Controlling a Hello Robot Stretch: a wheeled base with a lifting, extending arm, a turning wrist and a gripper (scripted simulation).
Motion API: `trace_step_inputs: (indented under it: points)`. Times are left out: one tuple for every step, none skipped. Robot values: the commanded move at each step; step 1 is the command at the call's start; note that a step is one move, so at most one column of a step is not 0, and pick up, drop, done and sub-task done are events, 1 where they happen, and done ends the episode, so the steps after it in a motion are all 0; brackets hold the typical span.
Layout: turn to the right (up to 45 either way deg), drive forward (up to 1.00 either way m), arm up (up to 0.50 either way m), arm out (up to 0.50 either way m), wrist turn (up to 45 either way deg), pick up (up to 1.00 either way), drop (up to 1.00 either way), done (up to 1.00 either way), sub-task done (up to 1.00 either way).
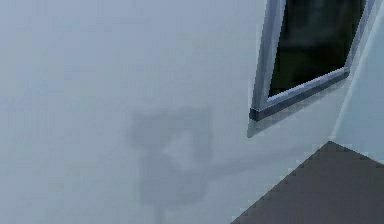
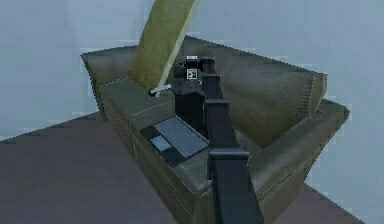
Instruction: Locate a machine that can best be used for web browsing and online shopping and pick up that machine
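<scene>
My arm (image 2: 222, 150): the closest thing to the camera. It is a dark square bar. It goes up from the bottom edge of the arm side view and reaches out over the sofa.
White squares (image 2: 192, 64): two small ones with black marks sit at the far end of my arm.
My claw (image 2: 160, 90): it is just left of the white squares. It is dark, with thin fingers that point left. The sofa is right behind it, so I cannot tell if it holds anything.
Laptop (image 2: 175, 138): this is the thing I am after. It is flat and dark with a grey part on top. It lies on the sofa seat, just left of my arm and nearer than my claw. There is a gap between it and my claw.
Sofa (image 2: 290, 100): big and green-brown, with a tall back on the far side and a fat armrest on the right.
Board (image 2: 165, 40): a long tan board leans up from the far left of the sofa and goes out the top of the view. Its low end is near my claw. I cannot tell if they touch.
Floor (image 2: 70, 170): dark, on the near left in front of the sofa.
Wall (image 1: 100, 70): pale, across most of the forward view, with a bit of dark floor at the bottom right.
Window (image 1: 305, 45): at the top right of the forward view, with a grey frame and dark glass.
</scene>
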Motion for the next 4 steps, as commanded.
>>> trace_step_inputs:
  points:
    - [0.0,0.0,0.06,0.0,0.0,0.0,0.0,0.0,0.0]
    - [0.0,0.0,0.0,0.0,-45.0,0.0,0.0,0.0,0.0]
    - [0.0,0.0,0.0,0.0,-45.0,0.0,0.0,0.0,0.0]
    - [0.0,0.0,0.0,0.0,-12.0,0.0,0.0,0.0,0.0]
